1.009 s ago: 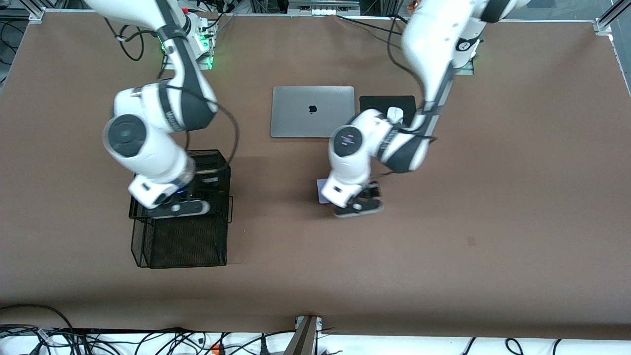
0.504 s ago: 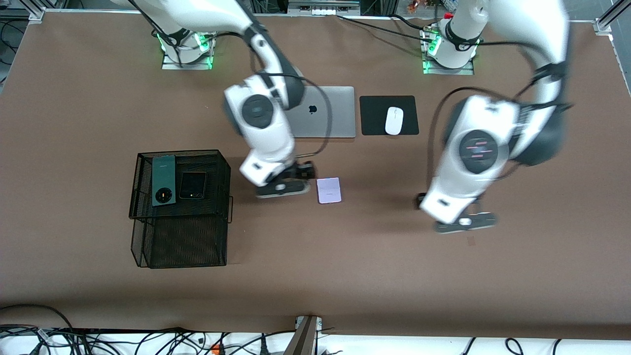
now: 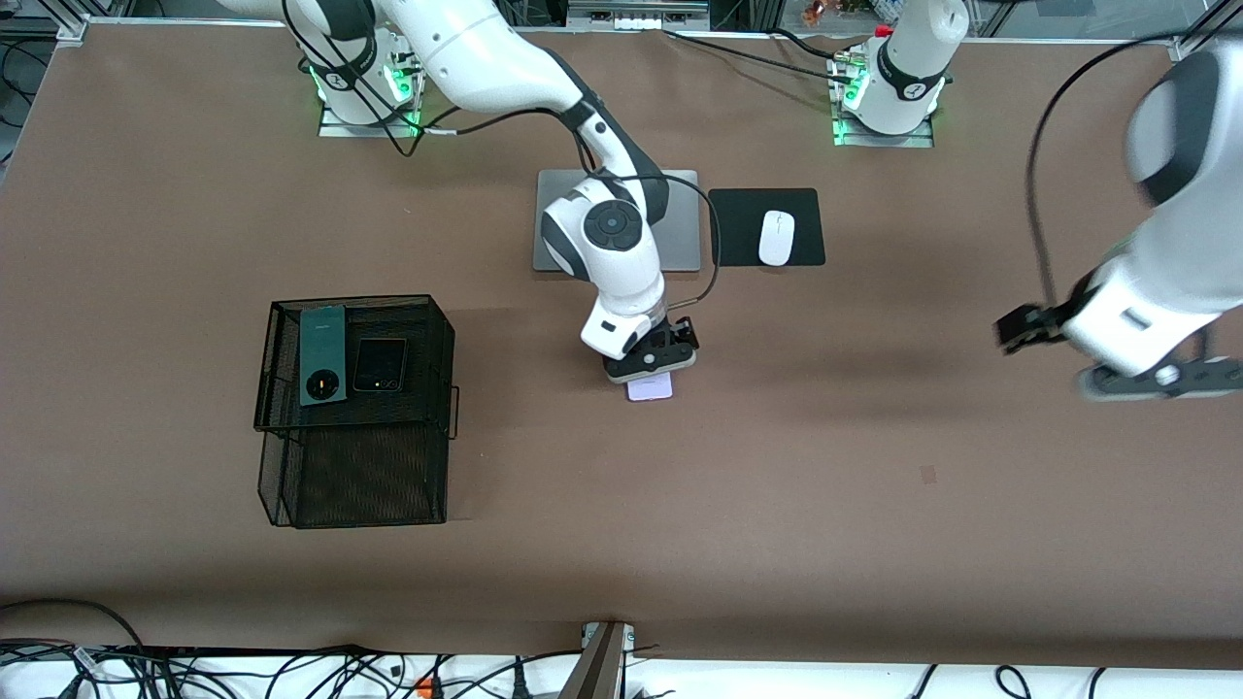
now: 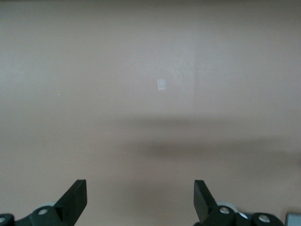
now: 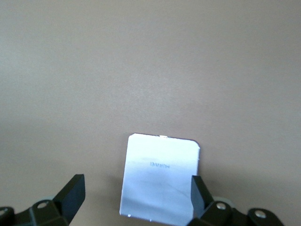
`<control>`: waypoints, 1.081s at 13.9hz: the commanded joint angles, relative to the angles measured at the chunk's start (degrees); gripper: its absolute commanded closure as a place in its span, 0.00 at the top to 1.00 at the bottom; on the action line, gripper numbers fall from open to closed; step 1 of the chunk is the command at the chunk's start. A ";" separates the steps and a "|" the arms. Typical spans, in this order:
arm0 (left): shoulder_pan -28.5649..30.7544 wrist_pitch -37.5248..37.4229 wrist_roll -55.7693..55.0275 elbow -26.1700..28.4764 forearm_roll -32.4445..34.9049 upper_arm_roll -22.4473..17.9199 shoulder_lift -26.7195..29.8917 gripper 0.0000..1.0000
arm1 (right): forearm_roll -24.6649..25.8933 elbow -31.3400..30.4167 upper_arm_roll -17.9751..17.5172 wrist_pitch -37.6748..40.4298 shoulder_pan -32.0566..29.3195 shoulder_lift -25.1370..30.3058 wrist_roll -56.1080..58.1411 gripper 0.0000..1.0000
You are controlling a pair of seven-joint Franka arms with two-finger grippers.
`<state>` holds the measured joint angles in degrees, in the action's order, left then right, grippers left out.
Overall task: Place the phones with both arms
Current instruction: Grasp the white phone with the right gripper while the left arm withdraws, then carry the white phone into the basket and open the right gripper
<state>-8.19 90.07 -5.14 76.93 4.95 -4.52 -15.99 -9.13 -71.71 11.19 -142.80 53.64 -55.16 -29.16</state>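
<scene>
my right gripper (image 3: 649, 367) is over the pale pink-white phone (image 3: 651, 389) near mid table, fingers (image 5: 70, 193) spread wide w/ nothing between them; in the right wrist view the phone (image 5: 160, 176) lies flat on the brown table (image 3: 777, 485), lined up w/ the gap between the two finger tips, and i can't tell if they touch it. the right arm (image 3: 544, 87) reaches from its base at the top of the front view across the silver laptop (image 3: 685, 218), covering most of it. next to the laptop, toward the left arm's end, a white mouse (image 3: 776, 237) sits on a black pad (image 3: 738, 228). my left gripper (image 3: 1160, 377) is up over bare table at the left arm's end, fingers (image 4: 75, 197) also wide apart and empty; the left wrist view shows only tabletop w/ a small pale mark (image 4: 161, 84). the left arm (image 3: 1175, 233) looks blurred in the front view. the other 2 phones lie on top of the black mesh basket (image 3: 354, 485) toward the right arm's end: the long dark-green phone (image 3: 322, 353) w/ its round camera ring at the end nearer the front cam, and the small black phone (image 3: 379, 365) just beside it on the side toward mid table. pink-white phone is well apart from the basket, nearer the front cam than the laptop.
</scene>
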 commanded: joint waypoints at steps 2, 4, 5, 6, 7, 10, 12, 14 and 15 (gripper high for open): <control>3.36 -3.40 5.49 2.52 -3.72 0.83 6.30 1.00 | 3.84 2.54 0.33 -0.99 0.06 -2.58 1.30 0.99; 3.45 -3.93 6.01 6.37 -3.81 0.83 11.21 1.00 | 5.25 2.54 0.33 -0.99 -0.02 -2.85 1.92 0.99; 3.54 -3.93 6.62 8.39 -3.90 0.83 13.59 1.00 | 5.35 2.45 0.41 -0.99 -0.02 -3.02 1.66 0.99; 3.54 -4.02 6.80 9.11 -4.86 0.83 14.66 1.00 | 5.69 2.45 0.59 -1.34 -0.02 -3.37 1.74 0.99; 3.54 -4.19 6.72 9.03 -5.73 0.74 14.93 1.00 | 6.57 2.45 0.59 -2.30 -0.02 -3.55 1.65 0.99; 3.54 -5.69 7.07 8.76 -5.83 0.65 16.24 1.00 | 6.93 2.19 0.68 -4.42 -0.02 -4.43 1.65 0.99; 3.54 -5.78 6.81 8.59 -5.83 0.65 16.25 1.00 | 7.36 2.10 0.68 -4.51 -0.11 -4.43 1.74 0.99; 3.45 -5.95 6.81 8.41 -5.74 0.83 16.25 1.00 | 9.21 2.01 0.68 -4.51 -0.28 -4.43 1.74 0.99; 3.45 -6.04 6.63 8.41 -5.74 0.83 16.25 1.00 | 9.21 2.01 0.68 -4.51 -0.29 -4.69 1.65 0.99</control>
<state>-5.20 84.43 0.51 84.14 0.44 -4.11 -1.09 -0.91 -71.01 11.79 -146.98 53.55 -58.89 -27.99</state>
